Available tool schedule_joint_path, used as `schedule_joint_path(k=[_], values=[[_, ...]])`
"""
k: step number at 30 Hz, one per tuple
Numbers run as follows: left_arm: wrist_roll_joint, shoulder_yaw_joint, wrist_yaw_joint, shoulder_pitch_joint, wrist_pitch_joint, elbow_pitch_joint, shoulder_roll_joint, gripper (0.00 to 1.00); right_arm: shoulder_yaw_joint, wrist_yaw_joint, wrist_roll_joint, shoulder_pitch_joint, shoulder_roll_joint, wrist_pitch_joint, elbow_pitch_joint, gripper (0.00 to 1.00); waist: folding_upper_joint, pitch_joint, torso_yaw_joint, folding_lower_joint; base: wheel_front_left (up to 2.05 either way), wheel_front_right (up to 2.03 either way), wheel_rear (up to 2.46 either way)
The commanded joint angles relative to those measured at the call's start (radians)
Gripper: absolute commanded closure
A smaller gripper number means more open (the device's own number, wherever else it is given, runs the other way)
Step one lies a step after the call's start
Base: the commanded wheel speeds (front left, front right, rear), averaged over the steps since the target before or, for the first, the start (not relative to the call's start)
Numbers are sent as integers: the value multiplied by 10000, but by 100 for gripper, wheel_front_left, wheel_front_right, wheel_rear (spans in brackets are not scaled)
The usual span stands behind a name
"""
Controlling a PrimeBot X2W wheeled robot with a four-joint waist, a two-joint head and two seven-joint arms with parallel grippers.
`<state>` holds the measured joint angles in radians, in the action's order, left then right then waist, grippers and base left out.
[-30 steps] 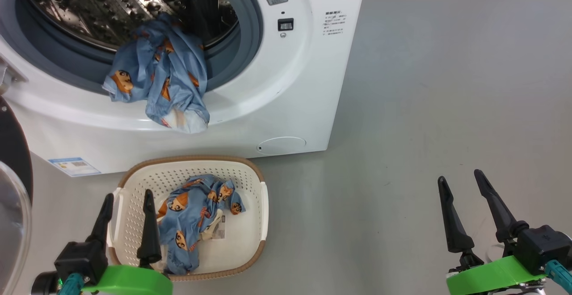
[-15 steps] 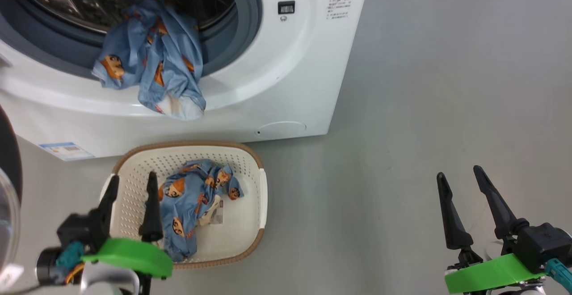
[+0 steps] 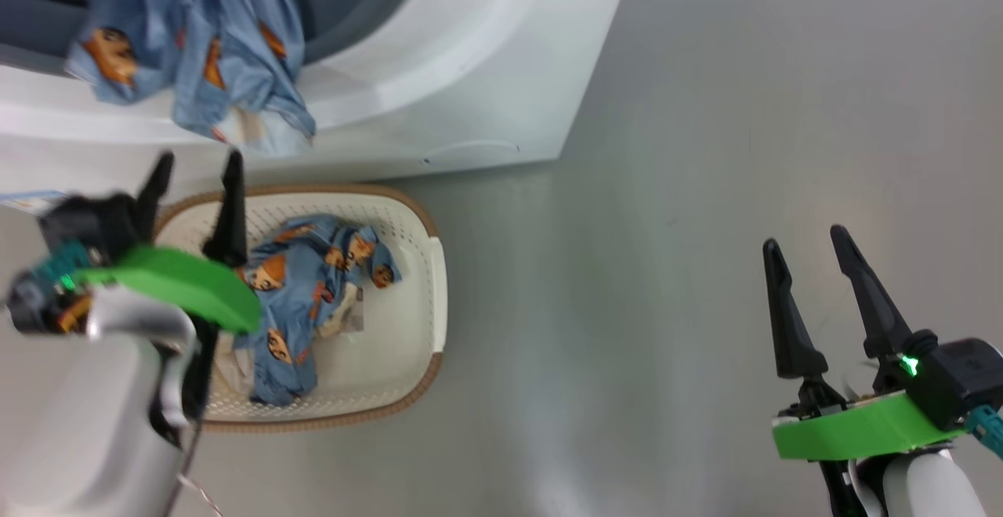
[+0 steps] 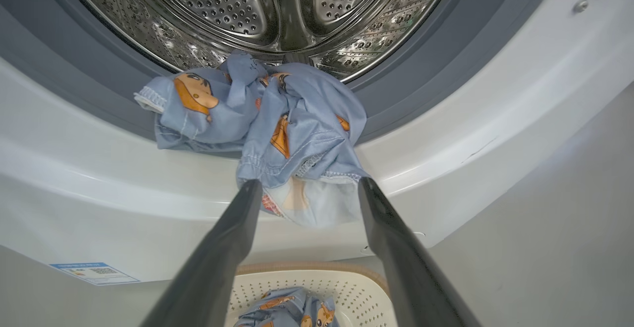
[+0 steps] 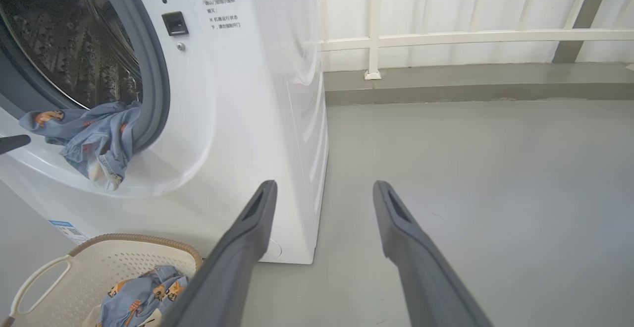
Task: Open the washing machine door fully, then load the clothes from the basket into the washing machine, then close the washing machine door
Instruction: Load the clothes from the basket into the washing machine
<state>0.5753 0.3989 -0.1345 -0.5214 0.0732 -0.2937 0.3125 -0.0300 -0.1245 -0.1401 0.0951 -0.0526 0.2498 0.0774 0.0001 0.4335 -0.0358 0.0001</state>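
My left gripper (image 3: 196, 176) hung open, empty; the clothes (image 4: 297, 138) draped over the lip of the washing machine (image 3: 470, 70) just past it could slide out unless pushed deeper; more lay below in the basket (image 3: 433, 266).

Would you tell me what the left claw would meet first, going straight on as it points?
Most likely the blue garment hanging over the washing machine lip; the depth is unclear.

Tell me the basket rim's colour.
Brown, woven-look rim on the cream basket; clearest in the head view.

Left gripper (image 3: 198, 160) has risen toward hanging clothes (image 3: 196, 55).
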Motion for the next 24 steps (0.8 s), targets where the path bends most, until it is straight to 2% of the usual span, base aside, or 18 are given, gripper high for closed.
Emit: schedule_joint_path(k=[1,13,19,24], values=[[142,-444,130,-602,-227,73,492,0,304,-62,-226,208,-21,120,260,0,-1,790,-357,-1,0,0,0],[632,-869,221,-3028,-3135,356,1778,0,525,-62,-678,981,18,120,61,0,-1,1665,-989,-1,0,0,0],[948,-1020,199,-3860,-4529,-104,2312,0,662,-62,-1019,1153,22,120,-9,0,-1,1796,-1268,-1,0,0,0],[798,-1006,-50,-4391,-5232,-564,2708,0,775,-62,-1286,1209,22,120,-80,0,-1,1842,-1521,-1,0,0,0]])
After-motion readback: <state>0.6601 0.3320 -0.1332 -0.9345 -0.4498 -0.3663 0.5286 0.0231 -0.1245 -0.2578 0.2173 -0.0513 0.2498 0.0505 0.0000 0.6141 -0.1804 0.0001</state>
